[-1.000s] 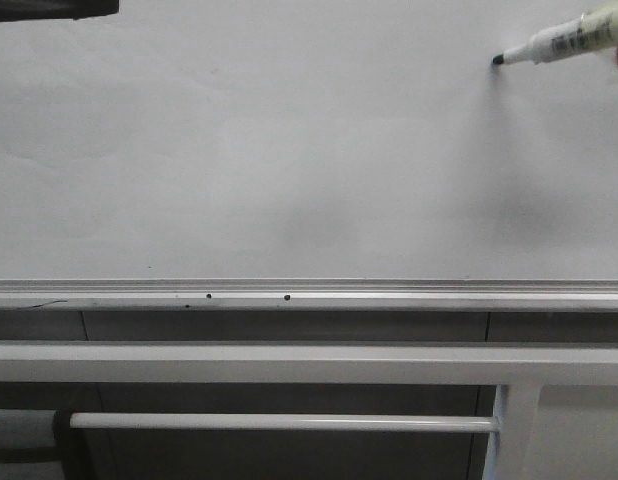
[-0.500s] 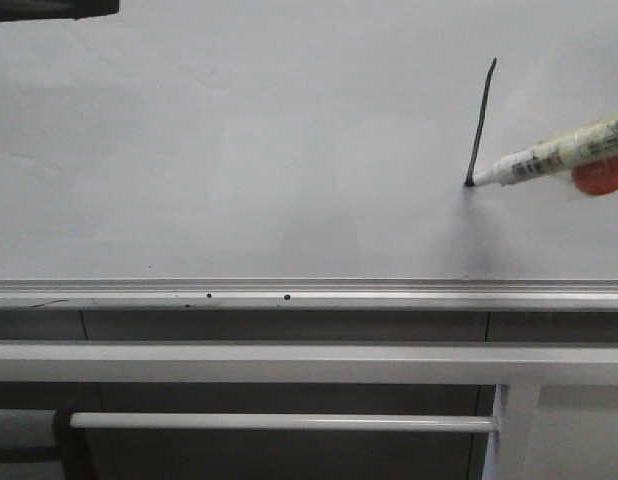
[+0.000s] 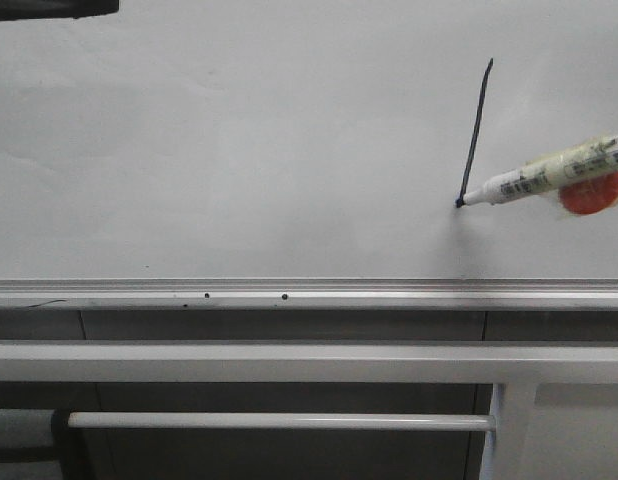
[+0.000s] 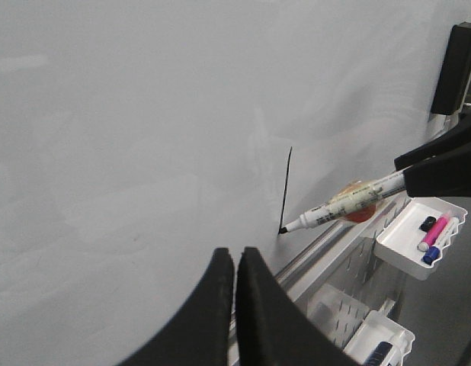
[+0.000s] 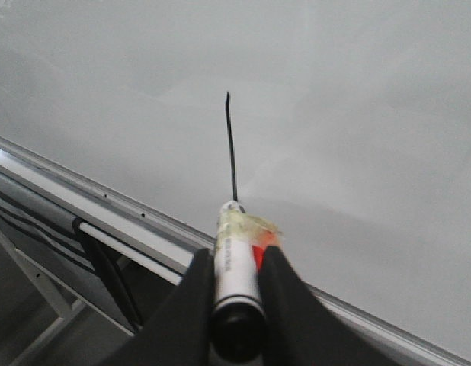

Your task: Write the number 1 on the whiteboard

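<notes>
The whiteboard fills the front view, pale and glossy, with a silver rail along its lower edge. On its right part stands the number 1, a thin slanted black stroke, also seen as the number 1 and the number 1. My right gripper is shut on a white marker pen. The pen's tip touches the board at the stroke's lower end. My left gripper is shut and holds nothing, close to the whiteboard and apart from the stroke.
Below the rail run grey metal bars and a white rod. White trays with spare markers lie on a grey surface below the board. A dark block sits at the board's far edge.
The pen tip has travelled down the board from the top of the stroke to its bottom, drawing the black line. The left gripper has not visibly moved.
</notes>
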Controlling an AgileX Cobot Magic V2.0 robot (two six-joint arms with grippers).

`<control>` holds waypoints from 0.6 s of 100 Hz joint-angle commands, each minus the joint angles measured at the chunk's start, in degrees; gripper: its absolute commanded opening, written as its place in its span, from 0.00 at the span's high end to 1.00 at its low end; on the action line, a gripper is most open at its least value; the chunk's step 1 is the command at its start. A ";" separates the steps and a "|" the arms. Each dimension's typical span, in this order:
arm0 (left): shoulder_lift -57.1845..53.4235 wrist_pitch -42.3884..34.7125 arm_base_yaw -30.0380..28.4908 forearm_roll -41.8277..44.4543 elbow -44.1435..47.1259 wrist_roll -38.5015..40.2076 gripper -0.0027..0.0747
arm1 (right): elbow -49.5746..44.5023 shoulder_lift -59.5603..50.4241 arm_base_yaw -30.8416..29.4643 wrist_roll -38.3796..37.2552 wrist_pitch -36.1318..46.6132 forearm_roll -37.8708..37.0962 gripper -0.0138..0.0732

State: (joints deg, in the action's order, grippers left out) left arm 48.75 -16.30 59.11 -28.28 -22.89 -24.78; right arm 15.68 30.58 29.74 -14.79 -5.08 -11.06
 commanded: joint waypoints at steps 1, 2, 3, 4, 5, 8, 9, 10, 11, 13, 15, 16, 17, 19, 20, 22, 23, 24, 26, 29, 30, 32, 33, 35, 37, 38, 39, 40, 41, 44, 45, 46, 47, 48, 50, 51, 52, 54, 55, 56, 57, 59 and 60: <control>-0.29 -3.90 0.11 0.07 -1.56 0.40 0.99 | 2.04 -1.81 2.34 0.23 3.45 1.31 0.89; -0.29 -3.75 0.11 0.07 -1.56 0.40 0.99 | 2.04 -2.27 2.62 0.23 3.25 1.49 0.89; -0.29 -3.75 0.11 0.07 -1.56 0.40 0.99 | 2.04 -2.50 3.18 0.23 3.01 1.65 0.89; -0.29 -3.62 0.11 0.07 -1.56 0.40 0.99 | 2.04 -2.96 3.45 0.23 2.51 1.78 0.89; -0.29 -3.62 0.11 0.07 -1.56 0.40 0.99 | 2.04 -3.19 3.72 0.23 2.23 1.80 0.89; -0.29 -3.51 0.11 0.07 -1.56 0.40 0.99 | 2.04 -4.07 5.07 0.23 0.71 2.24 0.89; -0.29 -3.51 0.11 0.07 -1.56 0.40 0.99 | 2.04 -4.51 5.34 0.23 0.32 2.38 0.89; -0.29 -3.51 0.11 0.07 -1.56 0.40 0.99 | 2.04 -4.71 5.85 0.23 -0.03 2.56 0.89; -0.29 -3.51 0.11 0.07 -1.56 0.40 0.99 | 2.04 -5.11 6.09 0.23 -0.79 2.82 0.89; -0.29 -3.51 0.11 0.07 -1.56 0.40 0.99 | 2.04 -5.50 6.78 0.23 -2.05 3.25 0.89; -0.29 -3.51 0.11 0.07 -1.56 0.40 0.99 | 2.15 -6.00 7.39 0.23 -3.39 3.55 0.89; -0.29 -3.51 0.11 0.18 -1.56 0.40 0.99 | 2.15 -6.31 7.78 0.23 -4.28 3.97 0.89; -0.29 -3.51 0.11 0.30 -1.56 0.40 0.99 | 2.28 -6.58 7.95 0.23 -4.71 4.09 0.89; -0.29 -3.51 0.11 0.49 -1.56 0.40 0.99 | 2.28 -6.80 8.29 0.23 -5.58 4.25 0.89; -0.29 -3.51 0.11 0.78 -1.56 0.40 0.99 | 2.41 -6.82 8.61 0.23 -6.44 4.25 0.89; -0.29 -3.51 0.11 1.46 -1.56 0.40 0.99 | 2.71 -7.08 9.07 0.23 -7.92 4.25 0.89; -0.29 -3.51 0.11 1.72 -1.56 0.40 0.99 | 2.95 -7.09 9.21 0.23 -8.44 4.25 0.89; -0.29 -3.51 0.11 2.25 -1.56 0.40 0.99 | 3.26 -7.09 9.45 0.23 -9.43 4.25 0.89; -0.29 -3.43 0.11 2.86 -1.56 0.40 0.99 | 3.57 -7.09 9.70 0.23 -10.38 4.25 0.89; -0.29 -3.02 0.11 4.74 -1.56 0.40 0.99 | 4.47 -6.98 10.13 0.23 -12.30 4.25 0.89; -0.29 -2.78 0.11 5.60 -1.56 0.40 0.99 | 4.67 -6.97 10.16 0.23 -12.62 4.25 0.89; -0.29 -2.52 0.11 7.01 -1.56 0.40 0.99 | 5.09 -6.87 10.41 0.23 -13.55 4.25 0.89; -0.20 -2.18 0.11 7.50 -1.56 0.40 0.99 | 5.56 -6.73 10.43 0.23 -13.85 4.25 0.89; -0.08 -1.70 0.11 9.08 -1.56 0.40 0.99 | 6.28 -6.36 10.52 0.23 -14.94 4.25 0.89; 0.20 -1.11 0.11 10.65 -1.56 0.40 0.99 | 7.12 -6.20 10.52 0.23 -15.48 4.25 0.89; 0.34 -0.92 0.11 11.18 -1.56 0.40 0.98 | 7.42 -6.10 10.52 0.23 -15.77 4.25 0.89; 0.44 -0.71 0.11 12.29 -1.56 0.40 0.98 | 7.73 -5.86 10.52 0.23 -16.39 4.25 0.89; 0.56 -0.33 0.11 12.86 -1.56 0.40 0.98 | 8.36 -5.74 10.52 0.23 -16.76 4.25 0.89; 0.86 -0.10 0.11 13.43 -1.56 0.40 0.97 | 9.03 -5.47 10.52 0.37 -17.43 4.25 0.89; 1.57 0.96 0.11 16.21 -1.56 0.40 0.95 | 10.35 -4.86 10.52 0.83 -19.13 4.25 0.89; 1.96 1.11 0.11 16.68 -1.56 0.40 0.93 | 11.02 -4.50 10.52 0.82 -19.42 4.25 0.89; 2.15 1.25 0.11 17.50 -1.56 0.40 0.92 | 11.37 -4.32 10.52 0.82 -20.04 4.25 0.89; 2.36 1.52 0.11 17.82 -1.56 0.40 0.91 | 12.05 -3.95 10.52 0.82 -20.33 4.25 0.89; 2.79 1.65 0.11 18.11 -1.56 0.40 0.89 | 12.41 -3.76 10.52 0.82 -20.64 4.25 0.89; 3.50 1.76 0.11 18.67 -1.56 0.40 0.86 | 13.42 -3.10 10.52 0.94 -21.59 4.25 0.89; 3.75 1.75 0.11 18.82 -1.56 0.40 0.85 | 13.76 -2.87 10.52 0.94 -22.22 4.25 0.89; 4.27 1.75 0.11 18.99 -1.56 0.40 0.82 | 14.44 -2.40 10.52 0.94 -22.52 4.25 0.89; 4.78 1.61 0.11 19.19 -1.67 0.40 0.79 | 15.45 -1.63 10.52 0.94 -23.56 4.25 0.89; 5.28 1.61 0.11 19.34 -1.67 0.40 0.76 | 15.78 -1.35 10.52 0.94 -23.92 4.25 0.89; 5.53 1.36 0.11 19.51 -1.67 0.40 0.74 | 16.11 -0.79 10.52 1.06 -24.60 4.25 0.89; 6.03 1.16 0.11 19.62 -1.67 0.40 0.71 | 16.74 -0.51 10.52 1.07 -24.96 4.25 0.89; 6.79 0.29 0.11 19.92 -1.67 0.40 0.66 | 17.68 0.35 10.52 1.07 -26.00 4.25 0.89; 7.04 0.00 0.11 20.16 -1.67 0.40 0.65 | 18.00 0.65 10.52 1.07 -26.67 4.37 0.89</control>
State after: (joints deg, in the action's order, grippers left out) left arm 53.55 -11.56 59.11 -10.55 -22.89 -24.69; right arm 28.31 27.88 40.24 -14.56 -31.23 -6.64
